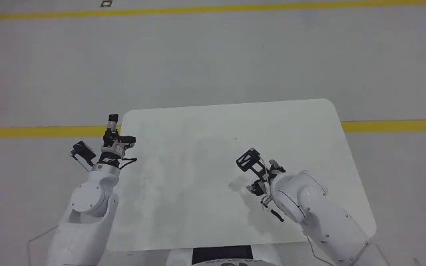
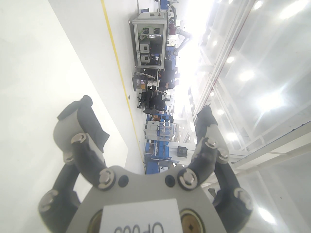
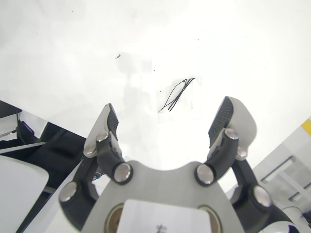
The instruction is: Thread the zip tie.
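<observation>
The table (image 1: 200,133) carried the work. At its left edge the left gripper (image 2: 145,106) hung with fingers spread and empty, aimed out toward the room. The right gripper (image 3: 167,104) hovered above the table's near right part, also spread wide and holding nothing. It pointed down at the zip ties (image 3: 177,94), a small bunch of thin black strips lying flat, apart from both grippers. None seemed picked up or threaded, so the task looked barely begun, with grasping, aligning and feeding all left.

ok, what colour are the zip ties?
Black zip ties, lying on the white table; clearest in the right wrist view.
</observation>
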{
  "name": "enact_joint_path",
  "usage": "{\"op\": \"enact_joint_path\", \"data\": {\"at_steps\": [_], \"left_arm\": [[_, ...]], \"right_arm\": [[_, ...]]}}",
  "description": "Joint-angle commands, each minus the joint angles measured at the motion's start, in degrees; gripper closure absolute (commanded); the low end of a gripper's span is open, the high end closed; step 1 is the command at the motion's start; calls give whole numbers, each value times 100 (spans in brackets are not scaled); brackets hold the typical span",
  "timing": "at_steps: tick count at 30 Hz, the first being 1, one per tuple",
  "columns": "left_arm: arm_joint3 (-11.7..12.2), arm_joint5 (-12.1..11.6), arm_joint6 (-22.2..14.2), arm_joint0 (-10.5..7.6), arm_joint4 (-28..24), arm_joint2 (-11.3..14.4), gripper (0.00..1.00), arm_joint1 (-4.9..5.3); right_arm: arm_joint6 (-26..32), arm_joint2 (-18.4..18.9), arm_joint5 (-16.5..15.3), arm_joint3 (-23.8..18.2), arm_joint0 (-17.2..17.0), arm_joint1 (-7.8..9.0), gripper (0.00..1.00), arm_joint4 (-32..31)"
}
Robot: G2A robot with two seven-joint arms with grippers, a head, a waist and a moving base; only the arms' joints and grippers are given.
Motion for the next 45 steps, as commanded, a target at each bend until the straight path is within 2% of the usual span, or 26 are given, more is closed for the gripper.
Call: {"op": "enact_joint_path", "data": {"at_steps": [1, 5, 20, 24, 27, 34, 39, 45], "left_arm": [[0, 0, 0, 0, 0, 0, 0, 0], [0, 0, 0, 0, 0, 0, 0, 0], [0, 0, 0, 0, 0, 0, 0, 0], [0, 0, 0, 0, 0, 0, 0, 0], [0, 0, 0, 0, 0, 0, 0, 0], [0, 0, 0, 0, 0, 0, 0, 0], [0, 0, 0, 0, 0, 0, 0, 0], [0, 0, 0, 0, 0, 0, 0, 0]], "right_arm": [[0, -138, 126, 208, 194, 0, 0, 124], [0, -331, 389, 416, 489, 3, 0, 474], [0, -331, 389, 416, 489, 3, 0, 474], [-170, -246, 462, 541, 412, -6, 0, 730], [-55, -152, 507, 655, 405, -6, 0, 802], [0, -168, 892, 853, 382, 29, 0, 899], [0, -240, 1425, 926, 492, 95, 0, 1318], [0, -240, 1425, 926, 492, 95, 0, 1318]]}}
